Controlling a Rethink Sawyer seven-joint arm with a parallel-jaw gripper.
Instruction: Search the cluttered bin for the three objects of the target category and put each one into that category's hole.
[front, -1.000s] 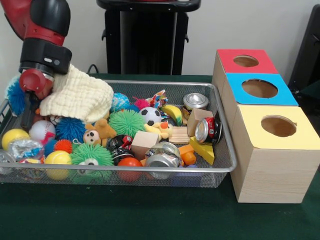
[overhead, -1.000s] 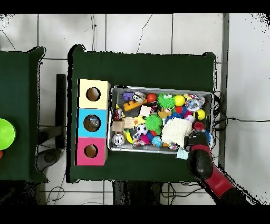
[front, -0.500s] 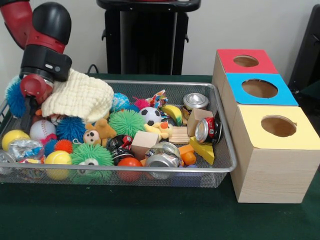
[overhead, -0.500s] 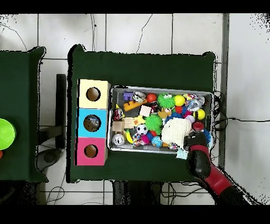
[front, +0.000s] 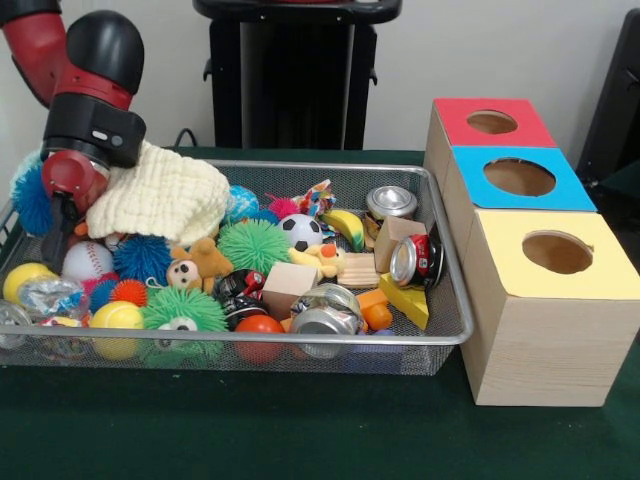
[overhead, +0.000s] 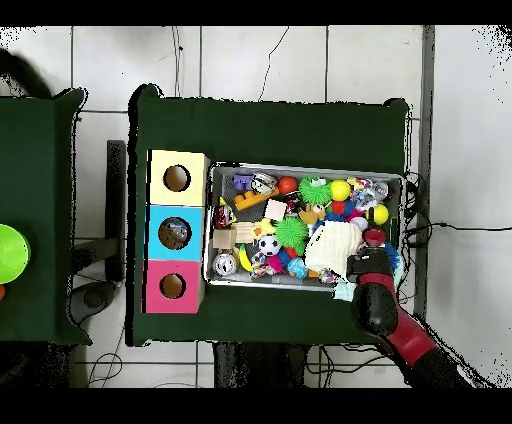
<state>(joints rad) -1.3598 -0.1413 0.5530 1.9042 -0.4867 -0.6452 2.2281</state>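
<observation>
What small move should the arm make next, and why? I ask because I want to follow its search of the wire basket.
Probably lift the cream knitted cloth up and aside. It drapes over one end of the silver wire-mesh basket, right against the gripper, and hides whatever lies beneath it. A clear bottle could be under there, though that cannot be seen.

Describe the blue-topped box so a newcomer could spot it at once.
Beside the wire mesh basket stands a row of three pale wooden boxes, each with a round hole in a coloured square top. The blue-topped box is the middle one, between the red-topped box behind it and the yellow-topped box in front. Only its top is bright blue.
</observation>
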